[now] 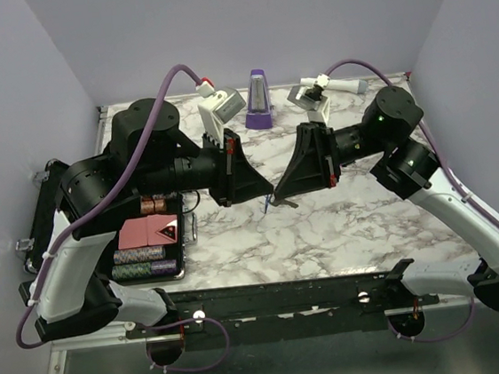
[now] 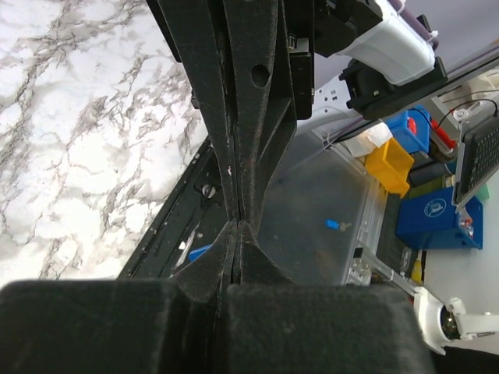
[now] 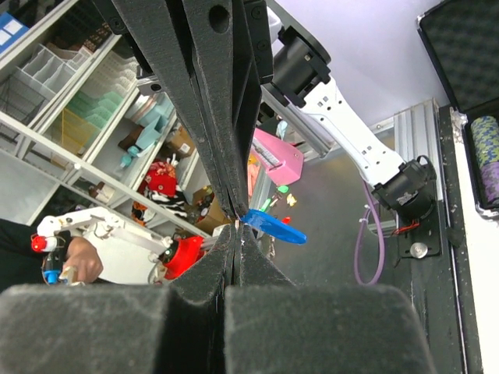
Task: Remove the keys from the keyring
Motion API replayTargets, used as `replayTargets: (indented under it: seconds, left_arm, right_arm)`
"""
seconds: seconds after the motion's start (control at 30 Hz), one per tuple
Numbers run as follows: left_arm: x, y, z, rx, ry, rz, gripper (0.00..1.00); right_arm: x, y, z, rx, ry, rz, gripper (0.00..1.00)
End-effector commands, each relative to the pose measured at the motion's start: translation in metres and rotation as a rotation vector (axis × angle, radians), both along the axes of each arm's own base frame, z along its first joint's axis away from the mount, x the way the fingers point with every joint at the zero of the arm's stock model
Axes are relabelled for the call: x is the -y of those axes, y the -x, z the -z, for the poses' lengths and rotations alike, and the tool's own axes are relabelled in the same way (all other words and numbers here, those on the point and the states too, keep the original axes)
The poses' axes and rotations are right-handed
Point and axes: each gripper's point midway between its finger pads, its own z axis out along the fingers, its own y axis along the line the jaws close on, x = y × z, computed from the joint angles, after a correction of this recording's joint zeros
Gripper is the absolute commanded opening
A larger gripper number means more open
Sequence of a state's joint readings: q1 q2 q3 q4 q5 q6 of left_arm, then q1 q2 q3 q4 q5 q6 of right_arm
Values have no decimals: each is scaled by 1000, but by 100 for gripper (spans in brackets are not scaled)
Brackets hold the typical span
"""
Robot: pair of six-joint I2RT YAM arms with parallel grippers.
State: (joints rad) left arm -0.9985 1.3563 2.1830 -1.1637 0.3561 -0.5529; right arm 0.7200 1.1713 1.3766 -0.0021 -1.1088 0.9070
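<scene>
The padded black fingers of the right gripper (image 3: 235,232) are seen closest in the right wrist view, pressed flat together with no gap. They are met tip to tip by the fingers of the left gripper (image 2: 236,234), which are clenched just as tightly. The blue-headed key (image 3: 273,227) is seen jutting sideways from the spot where the two sets of tips meet, so the key set is held in the air between the grippers. The keyring itself cannot be made out, nor can it be told which pair is clamped on the key and which, if either, on the ring.

The opposed grip is judged to serve the task: with one part fixed by each gripper, the key can be worked round and off the loop. The work is kept over the middle of the marble table (image 1: 326,232), probably so that anything let slip is caught by it and not lost over the edge.

Both arms are reached inward from their bases, with the elbows thrown out to the sides and the forearms carried roughly level above the table. The wrists are turned so that the grippers are pointed at each other.

A purple metronome (image 1: 258,101) is left standing at the far edge, well apart from the work, and an open case of poker chips (image 3: 460,54) is set on the left. A small blue piece with a silvery end (image 2: 335,225) is seen on the clear panel beyond the table edge; whether it is a key cannot be told.
</scene>
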Motion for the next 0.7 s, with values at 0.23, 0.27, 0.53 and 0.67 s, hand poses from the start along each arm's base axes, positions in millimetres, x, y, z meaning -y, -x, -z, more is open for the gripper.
replayTargets:
  seconds: [0.23,0.27,0.53,0.67]
  left_arm:
    - [19,2,37,-113,-150,78,0]
    - [19,0,42,-121,-169,73,0]
    - [26,2,47,-155,-182,98,0]
    - [30,1,58,-196,-227,102,0]
  right_arm:
    - [-4,-1,-9,34,-7,-27,1]
    - [-4,0,-9,35,-7,-32,1]
    - [-4,1,-7,30,1,-47,1]
    - [-3,3,-8,30,1,-56,1]
